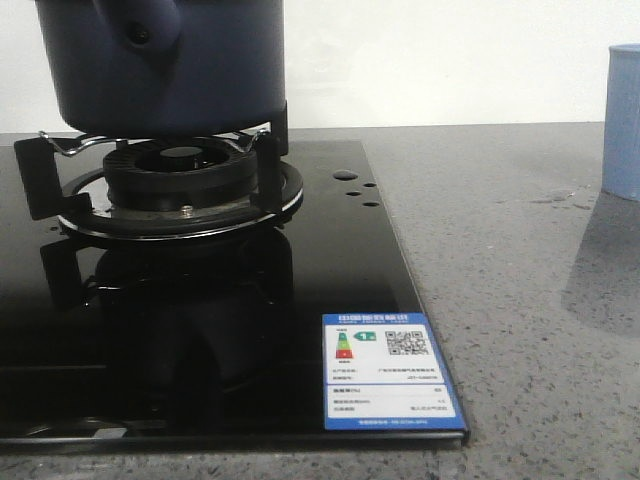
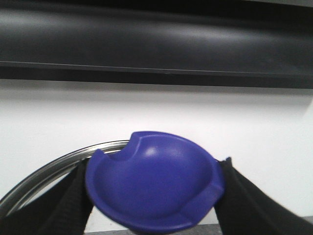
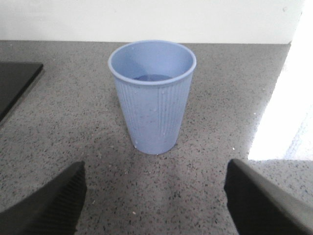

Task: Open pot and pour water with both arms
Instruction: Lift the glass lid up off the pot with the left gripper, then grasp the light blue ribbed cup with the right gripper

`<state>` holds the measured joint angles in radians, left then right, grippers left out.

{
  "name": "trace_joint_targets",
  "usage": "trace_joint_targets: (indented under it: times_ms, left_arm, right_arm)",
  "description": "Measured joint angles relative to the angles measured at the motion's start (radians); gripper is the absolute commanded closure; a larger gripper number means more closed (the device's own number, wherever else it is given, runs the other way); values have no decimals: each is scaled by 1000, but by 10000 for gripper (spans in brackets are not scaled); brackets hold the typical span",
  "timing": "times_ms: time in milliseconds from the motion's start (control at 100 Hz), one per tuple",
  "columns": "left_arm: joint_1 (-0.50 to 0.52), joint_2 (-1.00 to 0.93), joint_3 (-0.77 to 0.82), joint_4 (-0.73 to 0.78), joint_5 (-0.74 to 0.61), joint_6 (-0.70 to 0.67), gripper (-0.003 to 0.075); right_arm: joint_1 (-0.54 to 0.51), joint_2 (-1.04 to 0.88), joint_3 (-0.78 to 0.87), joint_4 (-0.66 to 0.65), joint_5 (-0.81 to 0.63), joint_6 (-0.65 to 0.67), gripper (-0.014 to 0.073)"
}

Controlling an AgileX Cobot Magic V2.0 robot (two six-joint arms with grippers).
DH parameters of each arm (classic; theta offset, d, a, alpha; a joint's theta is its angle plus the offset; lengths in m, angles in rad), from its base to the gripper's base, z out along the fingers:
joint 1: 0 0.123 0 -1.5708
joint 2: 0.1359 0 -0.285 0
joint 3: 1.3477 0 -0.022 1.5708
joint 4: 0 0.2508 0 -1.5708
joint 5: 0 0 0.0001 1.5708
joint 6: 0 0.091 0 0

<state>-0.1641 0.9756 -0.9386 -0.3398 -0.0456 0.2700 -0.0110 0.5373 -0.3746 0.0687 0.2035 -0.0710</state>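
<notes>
The dark navy pot (image 1: 160,60) stands on the burner grate at the upper left of the front view, its stubby handle (image 1: 142,35) facing the camera and its top cut off by the frame. In the left wrist view my left gripper (image 2: 154,196) is shut on the lid's blue knob (image 2: 154,178), and the lid's metal rim (image 2: 54,166) curves behind it. Whether the lid rests on the pot cannot be told. My right gripper (image 3: 154,196) is open just above the counter, a short way in front of the light-blue ribbed cup (image 3: 152,98), which holds water. Neither gripper shows in the front view.
The black glass hob (image 1: 200,330) with its burner (image 1: 180,185) fills the left of the front view, with a blue energy label (image 1: 390,370) at its near right corner. Speckled grey counter (image 1: 520,300) lies to the right, where the cup (image 1: 622,120) stands at the frame's edge.
</notes>
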Motion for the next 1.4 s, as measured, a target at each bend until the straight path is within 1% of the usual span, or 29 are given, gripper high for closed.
trace_joint_targets:
  times_ms: [180,320,640,770,1200,1400]
  left_arm:
    - [40,-20,0,2,14,0,350]
    - [53,-22,0,4,25,0,350]
    - [53,-22,0,4,35,0,350]
    - [53,-22,0,4,35,0,350]
    - [53,-22,0,4,37,0,350]
    - [53,-22,0,4,37,0,350]
  right_arm:
    - [1,89,2,0,-52,0,61]
    - [1,164,2,0,-106,0,61]
    - [1,322,2,0,-280,0,61]
    - [1,397,2,24,-347,0,61]
    - [1,579,2,43,-534,2,60]
    - [1,654,-12,44,-589,36,61]
